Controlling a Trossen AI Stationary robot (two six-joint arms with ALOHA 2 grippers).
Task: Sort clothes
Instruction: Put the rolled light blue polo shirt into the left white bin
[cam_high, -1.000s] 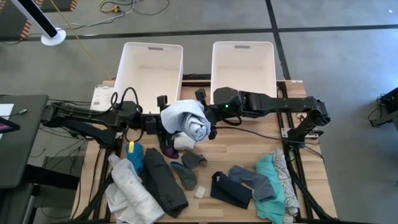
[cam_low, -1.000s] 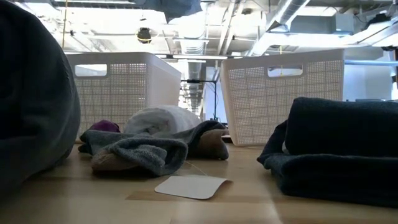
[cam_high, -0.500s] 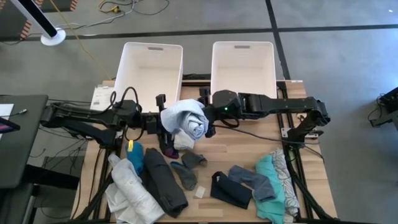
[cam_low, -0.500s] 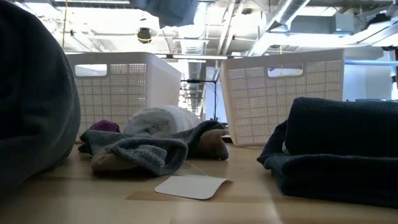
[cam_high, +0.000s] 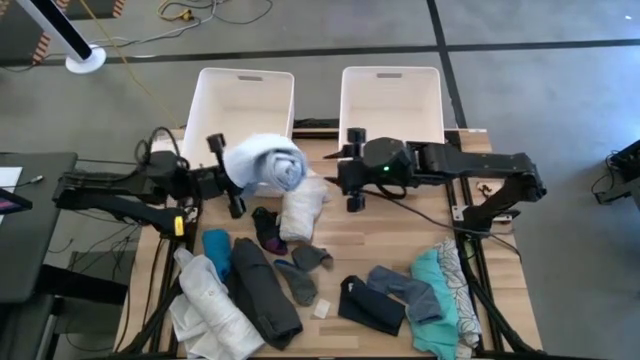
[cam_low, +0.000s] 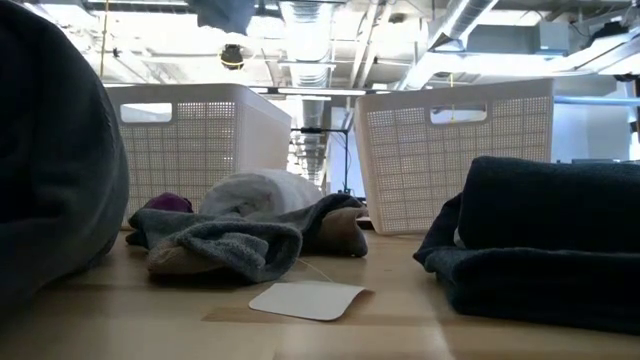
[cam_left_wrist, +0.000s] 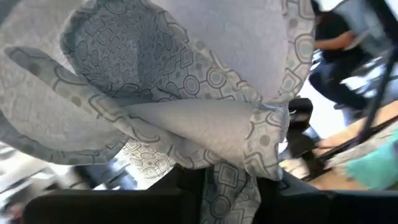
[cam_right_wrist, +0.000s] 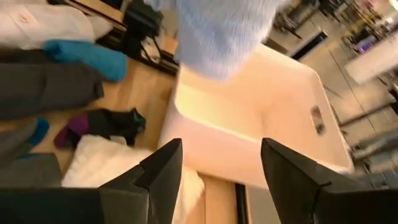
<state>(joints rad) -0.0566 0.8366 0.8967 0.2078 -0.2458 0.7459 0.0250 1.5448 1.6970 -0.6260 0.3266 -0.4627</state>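
- Both bins (cam_high: 245, 105) look empty; sorting barely begun.
- Left hand (cam_high: 226, 176) clamped on pale-blue garment (cam_high: 263, 163) near left bin.
- Right hand (cam_high: 352, 170) fingers apart, empty.
- Approx. dozen clothes (cam_high: 262, 290) left on counter (cam_high: 375, 238).

2 dark jointed arms, black cables looped along them, green light (cam_high: 383, 168) on 1.

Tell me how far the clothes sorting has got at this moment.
Barely started: both white bins look empty from above. In hand: the left gripper holds a pale patterned garment lifted near the left bin's front edge, while the right gripper stands open and empty beside it. Left: the other clothes on the table, including a white bundle, grey pieces and a teal one.
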